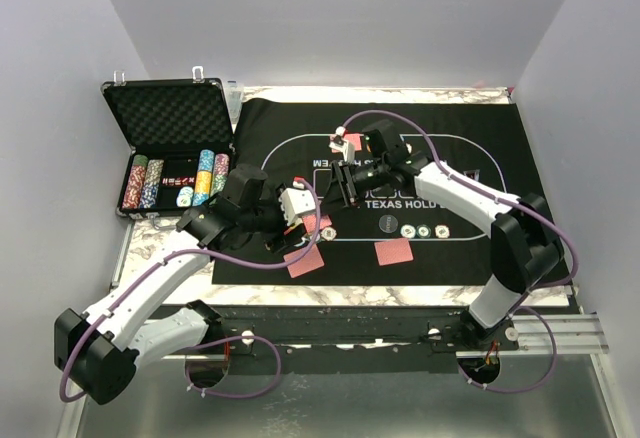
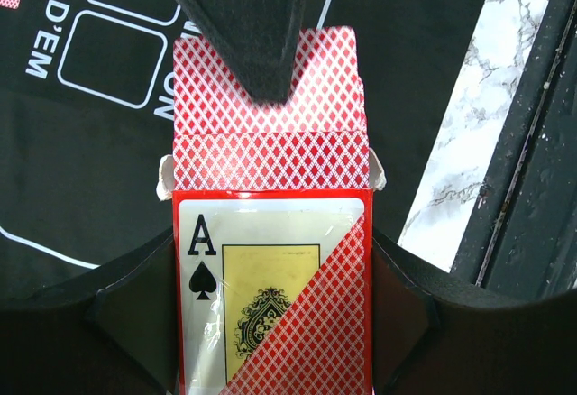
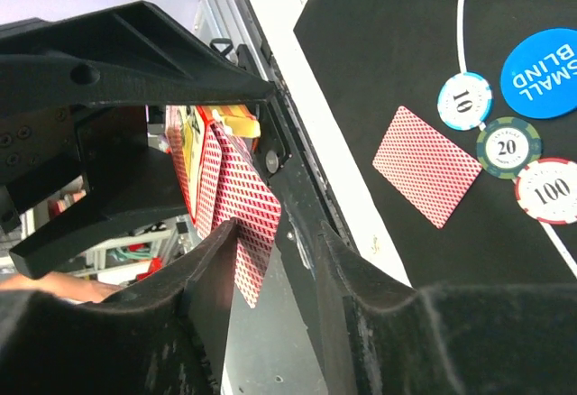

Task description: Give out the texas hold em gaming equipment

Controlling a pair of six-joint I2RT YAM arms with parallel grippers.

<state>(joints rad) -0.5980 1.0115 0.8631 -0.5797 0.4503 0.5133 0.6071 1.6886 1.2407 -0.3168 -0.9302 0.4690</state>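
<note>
Left claw (image 2: pixel 270 332) clamped red-orange card box (image 2: pixel 270 260) above black felt mat (image 2: pixel 81 169); red-backed playing cards (image 2: pixel 270 156) stuck out. Right claw (image 3: pixel 275 233) narrow astride them, grip unclear.

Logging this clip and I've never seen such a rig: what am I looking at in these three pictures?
Two robot arms with two-finger grippers are bolted at a table's near edge. The wide picture looks down from above and behind them; the other two come from a camera on each wrist. A black poker mat carries red-backed cards, several chips and a blue SMALL BLIND disc; an open case of chips sits at its left. The left gripper clamps a card box with cards sticking out. The right gripper straddles the protruding cards; whether it pinches them yet is unclear.
</note>
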